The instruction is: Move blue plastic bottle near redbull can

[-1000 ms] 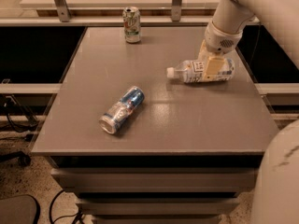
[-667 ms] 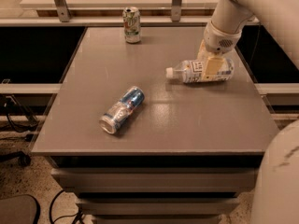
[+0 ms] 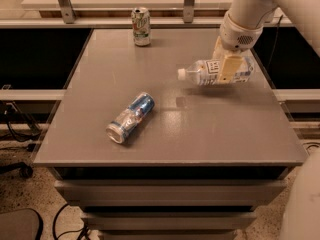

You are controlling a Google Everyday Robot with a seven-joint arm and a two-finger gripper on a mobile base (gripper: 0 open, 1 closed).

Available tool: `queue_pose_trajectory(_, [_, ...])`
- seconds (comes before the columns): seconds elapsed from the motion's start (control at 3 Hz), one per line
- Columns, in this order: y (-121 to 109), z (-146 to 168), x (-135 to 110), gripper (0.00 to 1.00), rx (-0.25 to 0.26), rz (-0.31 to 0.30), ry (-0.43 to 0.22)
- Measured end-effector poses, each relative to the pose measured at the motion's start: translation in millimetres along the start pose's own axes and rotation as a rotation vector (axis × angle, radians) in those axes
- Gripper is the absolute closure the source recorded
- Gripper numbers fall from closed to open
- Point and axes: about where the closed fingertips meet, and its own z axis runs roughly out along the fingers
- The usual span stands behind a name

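The blue plastic bottle (image 3: 205, 72) is clear with a white cap and a white-and-blue label. It lies sideways at the right of the table, cap pointing left, lifted slightly off the surface. My gripper (image 3: 227, 68) comes down from the upper right and is shut on the bottle's middle. The redbull can (image 3: 130, 118), blue and silver, lies on its side at the table's front left, well apart from the bottle.
A green-and-white can (image 3: 141, 26) stands upright at the back of the grey table (image 3: 200, 134). A railing with metal posts runs behind the table. Drawers sit below the front edge. Part of my white body shows at the lower right.
The bottle has risen slightly off the table in my gripper. The cans have not moved.
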Motion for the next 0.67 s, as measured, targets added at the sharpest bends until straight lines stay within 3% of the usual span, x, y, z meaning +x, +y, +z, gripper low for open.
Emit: queue_pose_trajectory(0.67, [38.1, -28.4, -14.6, 1.00, -0.031, -0.006, 0.019])
